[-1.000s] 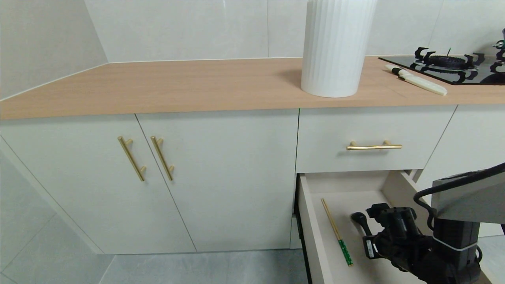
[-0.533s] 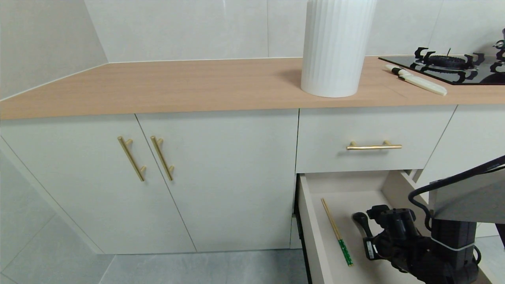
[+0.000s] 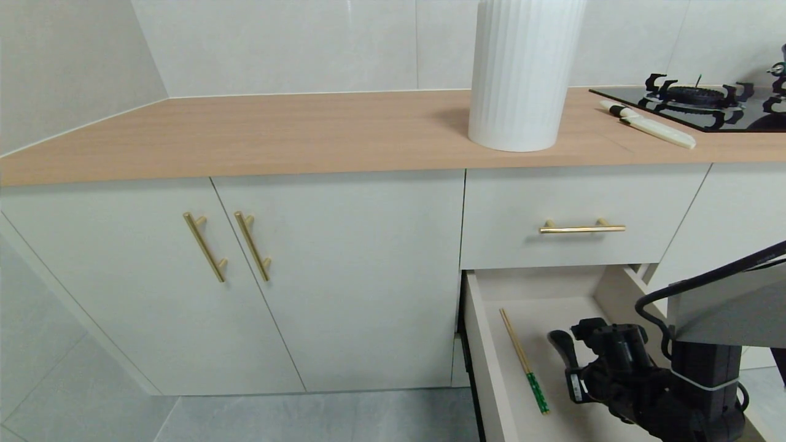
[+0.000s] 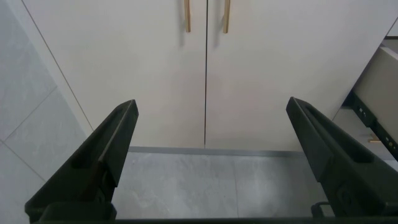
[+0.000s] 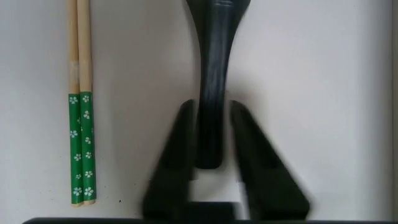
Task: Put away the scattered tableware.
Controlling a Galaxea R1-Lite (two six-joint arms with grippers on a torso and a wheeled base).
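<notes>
Right now the right gripper (image 5: 212, 109) sits low inside the open drawer (image 3: 485, 350), its two fingers drawn in narrow around the handle of a black spoon (image 5: 211, 56). They flank the handle closely on both sides near its end, and it is being let go rather than held tight. The spoon's bowl points ahead of the fingertips, toward the back of the drawer. Whether the spoon rests on the drawer floor or hangs just above it cannot be told.

Just beside the gripper, on the side nearer the cabinet doors (image 4: 124, 62), a pair of chopsticks (image 5: 79, 93) lies flat in the drawer, parallel to the spoon and apart from it. They appear to be put away already.

The left gripper (image 4: 211, 106) is spread wide with nothing between its fingers. It faces the lower part of the cabinet doors and the floor, well away from the drawer's contents.

Up on the countertop (image 3: 276, 132), well above and beyond the right gripper, a pale knife (image 3: 651, 126) lies next to the stove (image 3: 694, 101).

As a judgement, the task is partly done: the chopsticks are stored, the spoon is in the drawer and just being let go, and the knife is not yet put away. The drawer would probably need closing after that.
</notes>
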